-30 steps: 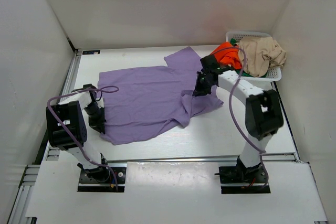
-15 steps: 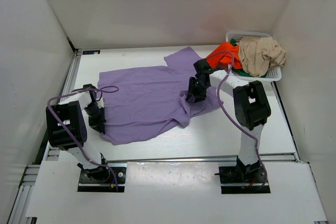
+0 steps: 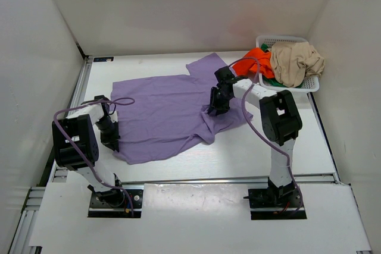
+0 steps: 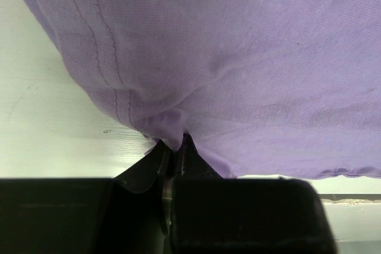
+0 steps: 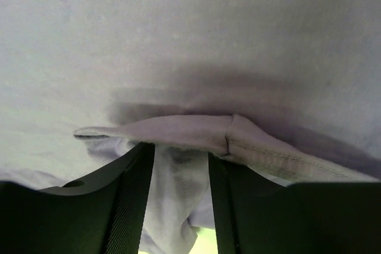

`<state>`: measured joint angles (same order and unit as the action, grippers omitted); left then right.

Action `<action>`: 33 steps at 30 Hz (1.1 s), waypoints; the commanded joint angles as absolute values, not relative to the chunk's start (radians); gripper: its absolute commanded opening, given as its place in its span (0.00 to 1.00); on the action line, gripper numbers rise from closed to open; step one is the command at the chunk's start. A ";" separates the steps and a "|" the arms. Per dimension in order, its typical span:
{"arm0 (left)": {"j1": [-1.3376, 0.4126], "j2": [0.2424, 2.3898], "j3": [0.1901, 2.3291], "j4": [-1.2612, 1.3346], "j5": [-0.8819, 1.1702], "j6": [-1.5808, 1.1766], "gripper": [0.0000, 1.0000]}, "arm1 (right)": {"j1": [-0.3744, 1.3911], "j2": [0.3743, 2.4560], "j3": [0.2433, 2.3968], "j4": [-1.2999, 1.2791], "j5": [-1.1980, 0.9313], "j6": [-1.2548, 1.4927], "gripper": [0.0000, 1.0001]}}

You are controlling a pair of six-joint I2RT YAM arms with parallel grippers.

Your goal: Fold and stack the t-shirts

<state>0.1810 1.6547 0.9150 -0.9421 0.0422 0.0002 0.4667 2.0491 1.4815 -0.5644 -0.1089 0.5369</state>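
Note:
The lavender t-shirt lies spread on the table, its right side rumpled and folded over. My left gripper is shut on the shirt's near left edge, and the left wrist view shows the cloth pinched between its tips. My right gripper is low over the shirt's right part. In the right wrist view its jaws stand apart, with lavender cloth between them and a folded hem across the tips. The beige t-shirt, the orange-red t-shirt and a sliver of the green t-shirt sit in the basket.
The white mesh basket stands at the back right corner. White walls close in the table at left, back and right. A metal rail runs along the near edge in front of the arm bases.
My right gripper has moved left and slightly nearer over the shirt's rumpled right side. The left arm and the shirt's left edge have not moved.

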 commanded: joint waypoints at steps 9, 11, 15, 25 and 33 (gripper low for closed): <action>0.178 1.614 0.908 -0.931 0.051 0.000 0.10 | 0.466 2.065 1.526 -0.534 -0.011 0.474 0.34; 0.178 1.614 0.908 -0.940 0.051 0.000 0.10 | 0.475 2.065 1.526 -0.543 0.018 0.450 0.44; 0.178 1.614 0.908 -0.940 0.051 0.000 0.10 | 0.485 2.074 1.562 -0.574 0.060 0.393 0.56; 0.178 1.605 0.899 -0.940 0.051 0.000 0.10 | 0.485 2.085 1.562 -0.549 0.021 0.393 0.34; 0.178 1.595 0.899 -0.951 0.038 0.000 0.10 | 0.485 1.952 1.494 -0.606 0.031 0.434 0.01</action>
<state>0.1810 1.6463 0.9085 -0.9451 0.0418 0.0002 0.4828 2.0651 1.5185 -0.5575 0.0242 0.4164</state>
